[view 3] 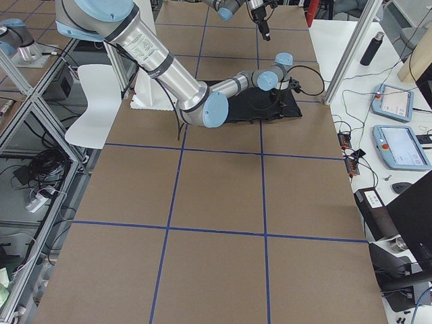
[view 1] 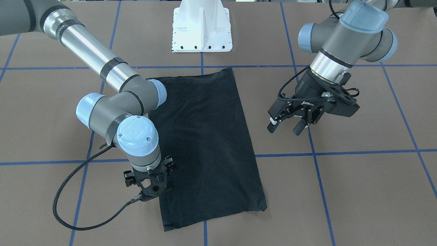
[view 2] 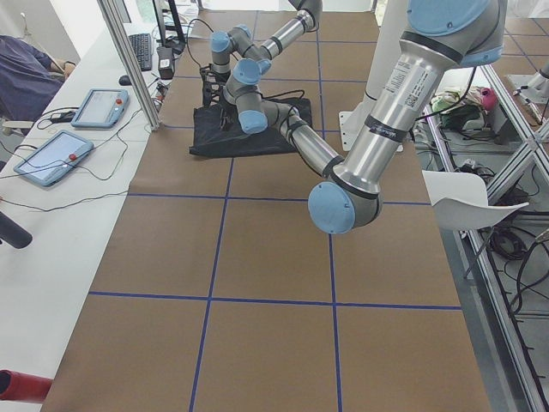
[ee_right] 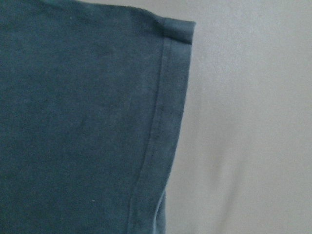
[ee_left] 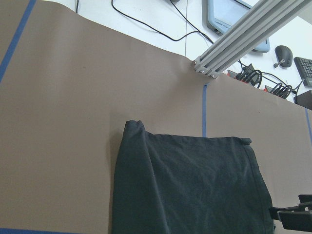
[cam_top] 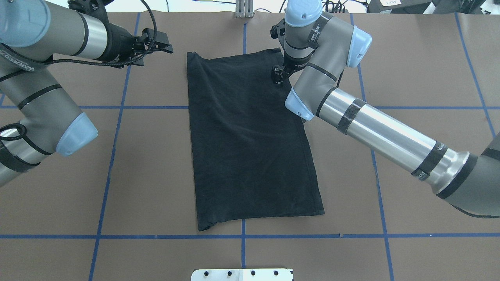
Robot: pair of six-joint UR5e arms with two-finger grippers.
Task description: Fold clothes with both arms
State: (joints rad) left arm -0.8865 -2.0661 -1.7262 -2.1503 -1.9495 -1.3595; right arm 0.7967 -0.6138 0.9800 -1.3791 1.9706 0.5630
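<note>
The black T-shirt [view 1: 205,143] lies flat on the brown table as a long folded rectangle with its plain side up [cam_top: 250,148]; no print shows. My right gripper [view 1: 152,196] points straight down onto the shirt's long edge near one corner [cam_top: 277,76]. It is open. The right wrist view shows only the flat hem and corner [ee_right: 165,97] from very close. My left gripper [view 1: 286,129] is open and empty. It hangs above bare table beside the shirt [cam_top: 166,43]. The left wrist view shows the shirt's end [ee_left: 190,190].
The white bolted pedestal [view 1: 202,30] stands at the robot's side of the table. Blue tape lines cross the brown cover. An aluminium post [ee_left: 234,41] and a bench with tablets [view 2: 51,159] lie past the far edge. A black cable [view 1: 65,212] loops below the right wrist.
</note>
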